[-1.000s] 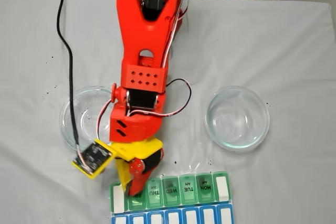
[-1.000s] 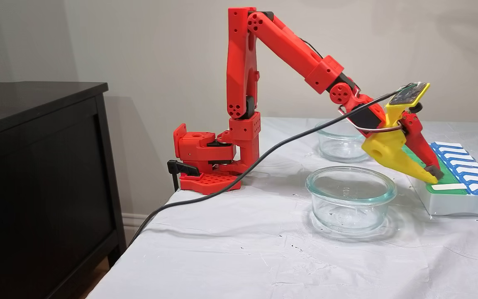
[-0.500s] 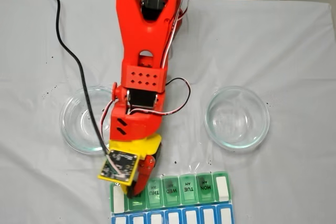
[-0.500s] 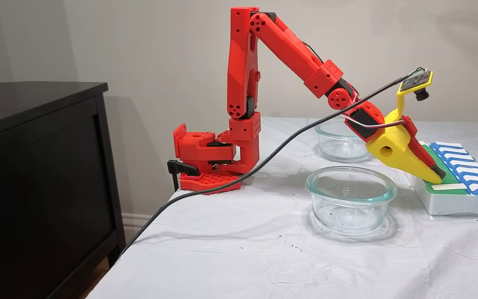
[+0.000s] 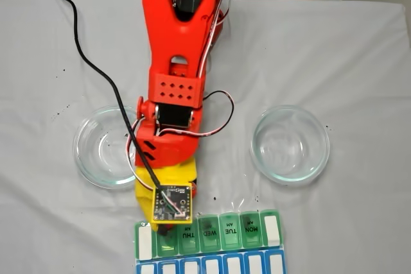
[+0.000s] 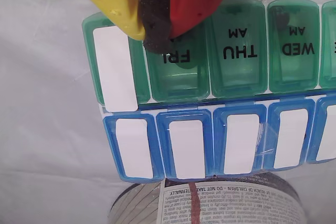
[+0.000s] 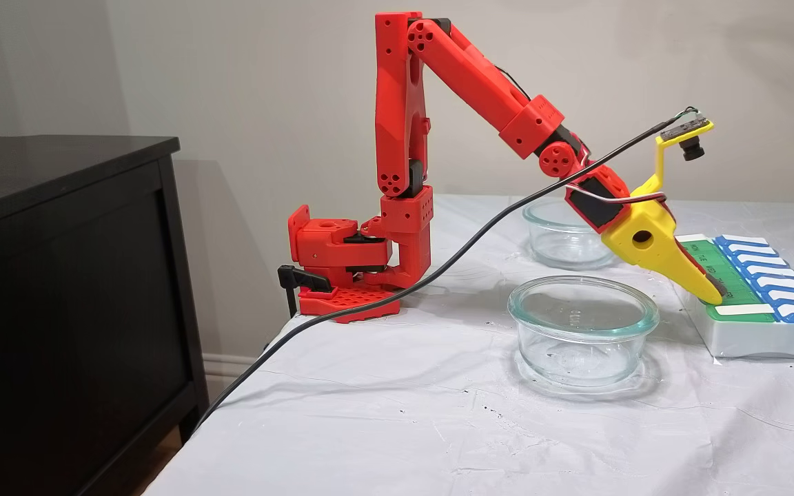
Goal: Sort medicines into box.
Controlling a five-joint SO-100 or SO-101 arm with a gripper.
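Observation:
In the wrist view my gripper (image 6: 156, 29) is shut, the dark foam pads of its yellow and red fingers pressed together on the top edge of the FRI lid (image 6: 178, 72). The box (image 6: 233, 51) has a green row of shut AM lids with a blue row (image 6: 236, 142) beside it. From the side, the yellow fingertip (image 7: 714, 295) rests on the green row near the box's (image 7: 748, 337) close end. The medicines are hidden; a dim dark blot shows through the WED lid (image 6: 281, 18).
Two clear glass bowls (image 5: 103, 147) (image 5: 290, 144) stand either side of the arm, both looking bare inside. A labelled bottle (image 6: 210, 205) sits just beyond the blue row. A black cable (image 5: 96, 68) trails across the white cloth. A dark cabinet (image 7: 59, 275) stands off the table's end.
The wrist has rolled, swinging the camera board from the left side to on top of the gripper. The fingertips stayed shut at the FRI end of the green row.

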